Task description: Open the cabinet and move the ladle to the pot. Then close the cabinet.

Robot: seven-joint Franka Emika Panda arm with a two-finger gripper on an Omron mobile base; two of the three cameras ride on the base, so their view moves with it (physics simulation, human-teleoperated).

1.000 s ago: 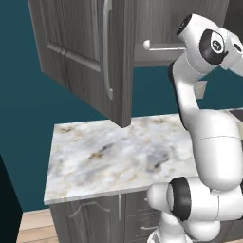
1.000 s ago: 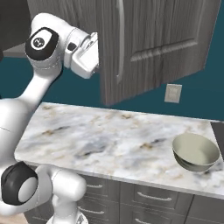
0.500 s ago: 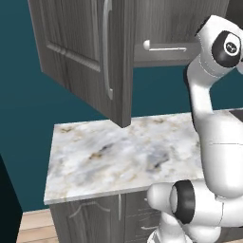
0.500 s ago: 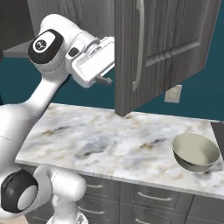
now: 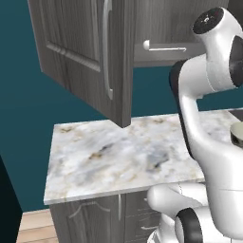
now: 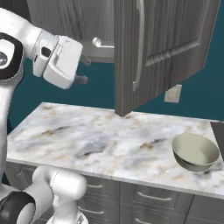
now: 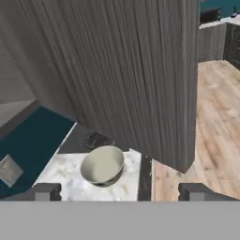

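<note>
Cabinet (image 5: pixel 85 52) first, in the left base view: its dark wood-grain door stands swung out toward the camera, filling the 10 to 12 o'clock part, with a long silver bar handle (image 5: pixel 107 50) running down its face. Behind the door's edge, at about 1 o'clock, the ladle (image 5: pixel 163 47) lies on the cabinet's bottom shelf, its pale handle pointing right. Below the door the marble counter (image 5: pixel 109 159) spreads across the middle. The white arm (image 5: pixel 209 123) rises at 3 to 5 o'clock, and a sliver of the pot (image 5: pixel 237 134) peeks past it at 3 o'clock.

From the right base view, the open door takes the 12 to 2 o'clock area, its handle (image 6: pixel 139 43) vertical. The ladle's rounded end (image 6: pixel 97 42) shows at 11 o'clock inside the cabinet (image 6: pixel 166 48). The gripper (image 6: pixel 81 70) hangs at 10 o'clock, just left of the door's edge and below the ladle, its fingers spread wide with nothing between them. The pot (image 6: pixel 195 152) sits on the counter (image 6: pixel 96 140) at 4 o'clock, well apart from the gripper.

Along the hand view, the door's plain grey face (image 7: pixel 117 70) covers the upper middle. The pot (image 7: pixel 102 165) sits at 7 o'clock on the marble (image 7: pixel 65 176), and the two dark fingertips (image 7: pixel 44 191) stand far apart at the bottom, empty. Wood floor (image 7: pixel 211 117) lies at 3 o'clock.
</note>
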